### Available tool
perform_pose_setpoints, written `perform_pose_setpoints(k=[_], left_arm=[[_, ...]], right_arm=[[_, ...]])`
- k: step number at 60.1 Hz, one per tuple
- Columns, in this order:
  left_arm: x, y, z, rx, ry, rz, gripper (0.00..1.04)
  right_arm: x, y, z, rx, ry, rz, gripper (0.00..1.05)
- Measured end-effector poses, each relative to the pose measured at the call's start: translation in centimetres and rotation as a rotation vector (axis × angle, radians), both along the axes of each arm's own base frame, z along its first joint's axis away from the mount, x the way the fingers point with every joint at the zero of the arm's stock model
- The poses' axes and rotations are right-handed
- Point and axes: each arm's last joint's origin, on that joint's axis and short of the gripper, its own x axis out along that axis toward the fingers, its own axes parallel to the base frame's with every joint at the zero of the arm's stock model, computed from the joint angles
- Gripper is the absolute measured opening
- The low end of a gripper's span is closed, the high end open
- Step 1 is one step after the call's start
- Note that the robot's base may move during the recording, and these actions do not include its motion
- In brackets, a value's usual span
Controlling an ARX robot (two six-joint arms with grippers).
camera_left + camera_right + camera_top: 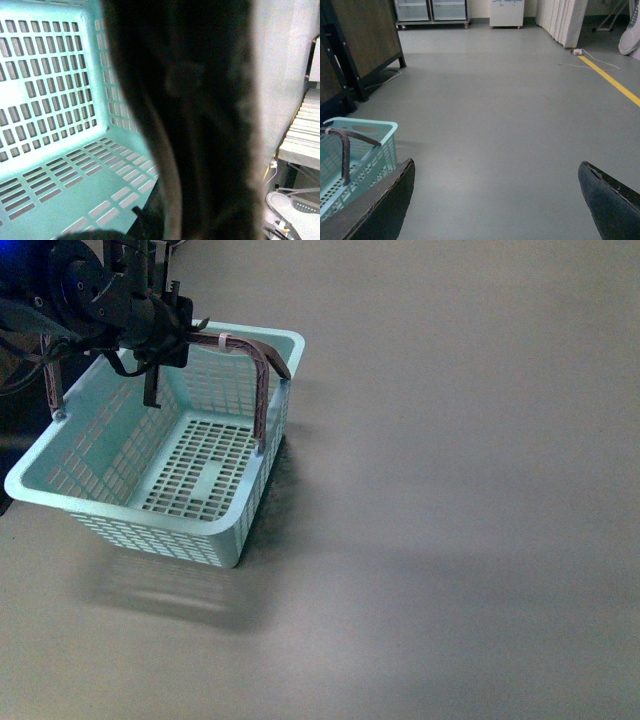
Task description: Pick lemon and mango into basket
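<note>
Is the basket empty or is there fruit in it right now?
Empty. In the front view the basket shows a bare slotted floor, no fruit on it; a dark blur partly blocks the left wrist view.

The smooth grey floor [450, 490] lies below the pale aqua basket [150, 535], which hangs from the left gripper at about nine o'clock in the front view. A yellow line [612, 82] is painted on it.

Dim bluish light, soft shadow beneath the basket [70, 495], left wrist foreground blurred dark.
</note>
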Motion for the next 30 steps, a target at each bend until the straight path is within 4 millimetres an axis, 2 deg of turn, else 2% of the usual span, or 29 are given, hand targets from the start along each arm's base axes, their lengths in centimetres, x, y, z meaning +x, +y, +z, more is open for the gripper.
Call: perform_pose_setpoints(k=[7, 16, 23, 30], left_arm=[[-0.4, 0.0, 0.1, 0.001, -0.01, 0.001, 0.05], [-2.5, 0.3, 0.9, 0.003, -0.01, 0.004, 0.05], [-4.6, 0.5, 2.9, 0.012, -0.042, 0.019, 0.05], [-7.0, 0.9, 6.3, 0.008, -0.102, 0.036, 0.05]], right_arm=[[0.0, 0.0, 0.0, 0.0, 0.0, 0.0, 0.96], [0.0, 0.0, 0.0, 0.0, 0.0, 0.0, 0.96], [0.0, 0.0, 0.0, 0.0, 0.0, 0.0, 0.96], [0.0, 0.0, 0.0, 0.0, 0.0, 0.0, 0.96]])
